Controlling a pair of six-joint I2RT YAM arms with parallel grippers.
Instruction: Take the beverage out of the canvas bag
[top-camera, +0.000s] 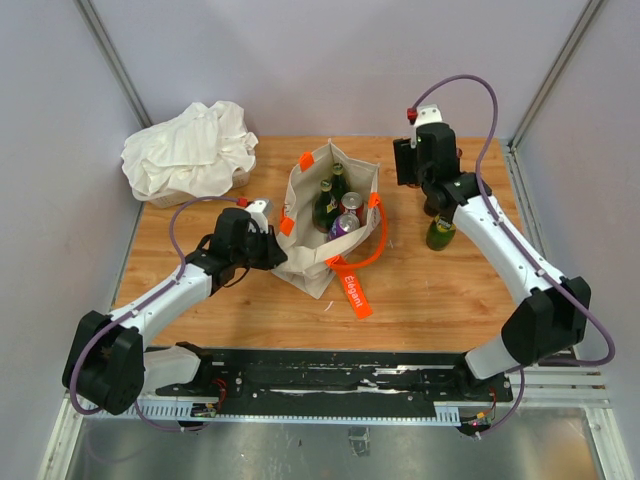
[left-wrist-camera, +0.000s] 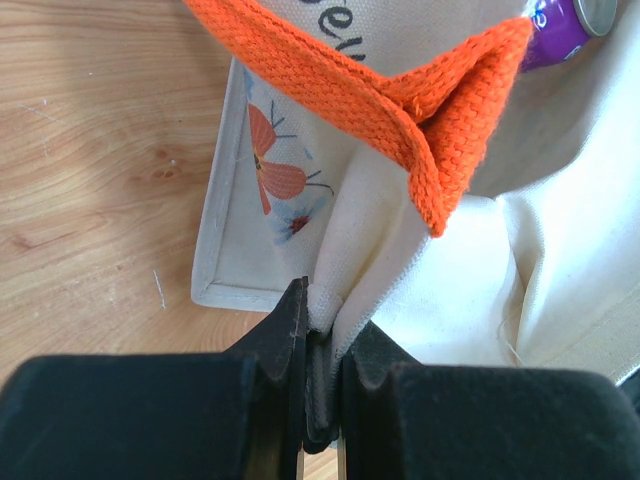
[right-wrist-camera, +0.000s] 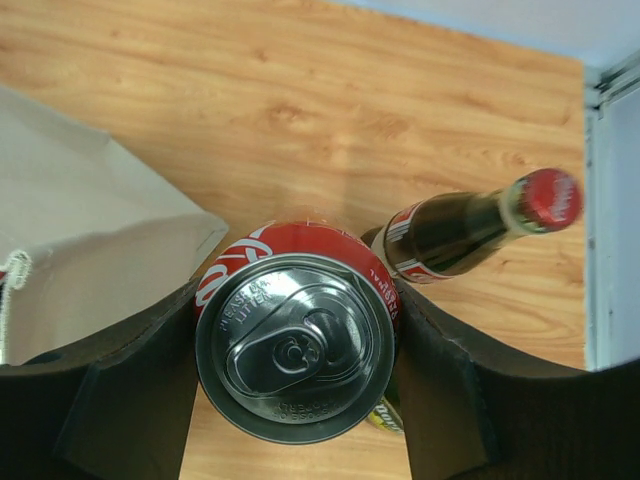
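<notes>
On the pale wooden surface (top-camera: 450, 290), the cream canvas bag with orange handles (top-camera: 310, 265) stands mid-surface, its rim pinched in the clenched left tool (left-wrist-camera: 325, 335). The right tool (right-wrist-camera: 295, 300) grasps a red aluminium cola can (right-wrist-camera: 290, 350) outside the bag, toward the far right corner. Set it down upright, clear of the red-capped brown glass bottle (right-wrist-camera: 450, 235), before releasing.

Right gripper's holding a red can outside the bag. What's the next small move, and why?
Probably lower the can onto the table beside the cola bottle and let go: the right gripper grips it outside the bag, over bare wood.
</notes>
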